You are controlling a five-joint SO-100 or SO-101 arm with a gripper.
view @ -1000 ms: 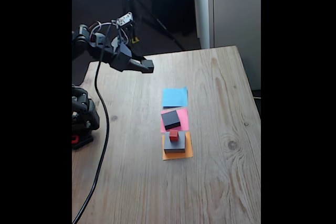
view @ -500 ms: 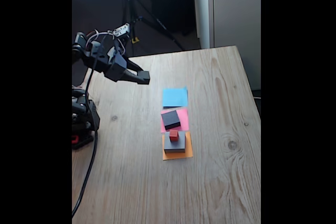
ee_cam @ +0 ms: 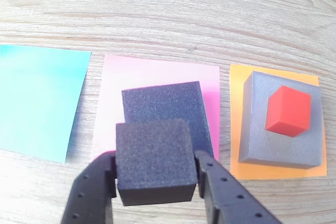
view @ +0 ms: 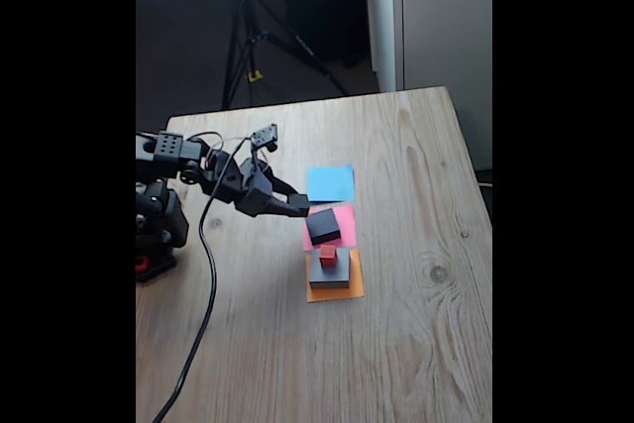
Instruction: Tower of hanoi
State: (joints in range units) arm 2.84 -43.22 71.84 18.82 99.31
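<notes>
Above the wooden table [view: 416, 344], the hand [ee_cam: 155, 174] grips the small dark grey block [ee_cam: 153, 160] over the black block [ee_cam: 168, 106].

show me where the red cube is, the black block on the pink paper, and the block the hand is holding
red cube [ee_cam: 287, 110], wrist view, its front face.
black block [ee_cam: 164, 101], wrist view, its exposed top.
small dark grey block [ee_cam: 154, 153], wrist view, top face, between the hand's fingers.
</notes>
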